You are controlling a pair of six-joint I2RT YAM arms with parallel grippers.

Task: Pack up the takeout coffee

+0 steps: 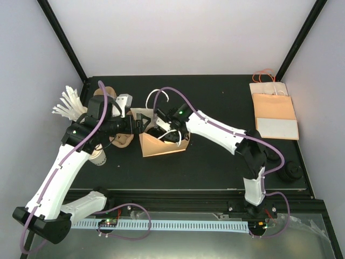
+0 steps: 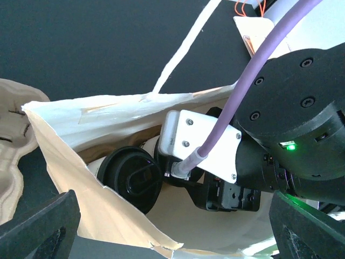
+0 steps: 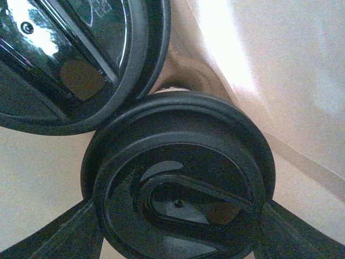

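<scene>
The brown paper bag point(image 1: 161, 147) stands upright mid-table with its mouth facing up. My right gripper point(image 1: 167, 134) reaches inside it. In the right wrist view the black lid of a takeout coffee point(image 3: 180, 183) fills the space between the two fingers, and my right gripper point(image 3: 178, 232) is shut on that cup. A second black-lidded cup point(image 3: 70, 59) touches it at the upper left. My left gripper point(image 2: 172, 224) stands open at the bag's mouth point(image 2: 81, 178), looking in at a lidded cup point(image 2: 132, 178) beside the right wrist.
A moulded cup carrier point(image 1: 123, 140) lies left of the bag, with white stirrers point(image 1: 67, 105) and a stack of white cups point(image 1: 98, 156) further left. Another paper bag point(image 1: 275, 110) lies flat at the back right. A black round object point(image 1: 292, 171) sits near the right edge.
</scene>
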